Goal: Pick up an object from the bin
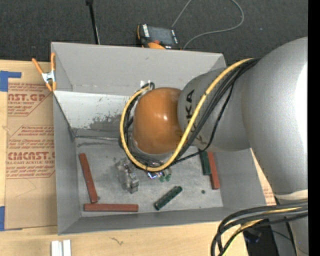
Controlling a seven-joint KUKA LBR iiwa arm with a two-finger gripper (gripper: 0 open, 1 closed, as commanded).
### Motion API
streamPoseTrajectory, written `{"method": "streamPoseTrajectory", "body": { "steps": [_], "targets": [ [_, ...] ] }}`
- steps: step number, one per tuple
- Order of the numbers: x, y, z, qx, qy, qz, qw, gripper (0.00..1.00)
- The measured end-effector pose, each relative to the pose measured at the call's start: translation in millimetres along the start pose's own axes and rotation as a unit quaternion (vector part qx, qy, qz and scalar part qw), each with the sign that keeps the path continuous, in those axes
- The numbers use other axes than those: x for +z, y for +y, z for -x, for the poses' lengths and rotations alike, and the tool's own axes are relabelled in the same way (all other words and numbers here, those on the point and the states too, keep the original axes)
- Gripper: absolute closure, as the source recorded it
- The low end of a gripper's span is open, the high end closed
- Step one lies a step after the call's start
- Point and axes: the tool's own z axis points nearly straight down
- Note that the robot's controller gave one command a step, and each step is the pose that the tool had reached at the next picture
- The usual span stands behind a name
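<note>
Hovered gripper [131, 179] low over bin [64, 165] floor near green stick [167, 197], likely poised to grasp; spread or pressed, couldn't tell.

From my screen, the upper part of the frame is a dark surface [40, 20], flat and unlit; a thin black rod [92, 20] crosses it at upper left; a small black-and-orange device [157, 36] lies at top centre, just behind the grey bin [100, 65], with a thin pale cable [182, 14] running up from it; the bin's rear wall catches the light and looks scuffed; a pale wooden worktop [150, 242] runs along the lower edge, with a small whitish piece [61, 247] at lower left.
</note>
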Motion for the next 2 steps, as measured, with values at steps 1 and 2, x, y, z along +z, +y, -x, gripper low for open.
{"method": "streamPoseTrajectory", "body": {
  "steps": [1,2],
  "targets": [
    [0,-1,-0.7,0.000,0.0007,-0.001,1.0000,0.00],
    [57,-149,-74.4,-0.123,0.0036,-0.001,0.9924,0.00]
  ]
}}
